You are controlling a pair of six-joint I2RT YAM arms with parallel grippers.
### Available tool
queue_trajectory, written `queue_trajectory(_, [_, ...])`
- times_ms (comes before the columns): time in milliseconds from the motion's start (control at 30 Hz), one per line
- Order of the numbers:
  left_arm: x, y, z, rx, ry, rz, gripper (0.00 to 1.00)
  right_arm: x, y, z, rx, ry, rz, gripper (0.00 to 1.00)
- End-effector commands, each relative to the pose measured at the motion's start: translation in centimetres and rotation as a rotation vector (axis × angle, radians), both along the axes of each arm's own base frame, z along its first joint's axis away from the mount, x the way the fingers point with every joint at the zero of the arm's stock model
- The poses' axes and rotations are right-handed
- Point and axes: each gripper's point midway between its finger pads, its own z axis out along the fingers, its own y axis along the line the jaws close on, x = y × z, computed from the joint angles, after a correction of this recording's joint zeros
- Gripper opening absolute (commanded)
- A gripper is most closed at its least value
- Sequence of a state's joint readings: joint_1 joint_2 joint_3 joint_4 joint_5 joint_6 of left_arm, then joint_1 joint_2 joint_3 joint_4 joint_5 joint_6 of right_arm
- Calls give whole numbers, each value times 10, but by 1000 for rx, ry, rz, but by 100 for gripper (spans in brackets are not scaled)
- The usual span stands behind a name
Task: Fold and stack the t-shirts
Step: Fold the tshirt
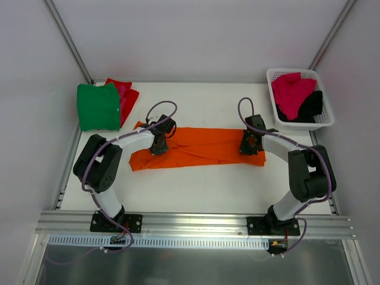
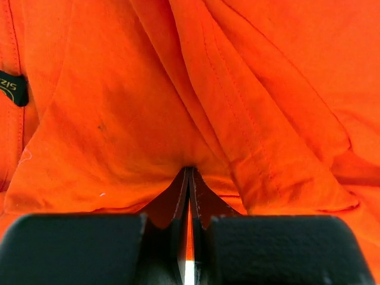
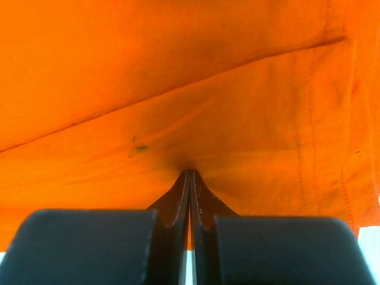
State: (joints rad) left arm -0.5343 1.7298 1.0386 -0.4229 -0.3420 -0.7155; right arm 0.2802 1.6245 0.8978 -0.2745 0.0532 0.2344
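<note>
Orange t-shirt [image 1: 202,148] lies as long band across middle of table [image 1: 196,187]. Left gripper [image 2: 189,172] and right gripper [image 3: 190,173] each pressed together, pinching puckered cloth near opposite ends, possibly top layer only. For clean fold: raise both ends level, hold fabric taut, lay edges square.

We saw the black tag [image 2: 12,88] cut off at the edge; the green t-shirt [image 1: 98,107] hid most of the red t-shirt [image 1: 129,98], possibly another too.
</note>
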Motion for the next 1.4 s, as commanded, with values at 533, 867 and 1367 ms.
queue_trajectory(533, [64,-29,-40,-219,150,-43,0,-109,26,-6,24,114,134,1])
queue_trajectory(867, [110,-83,-29,-372,186,-225,0,-199,54,-11,101,91,258,1])
queue_trajectory(1367, [166,-169,-1,-747,168,-446,0,-266,181,-7,88,102,664,0])
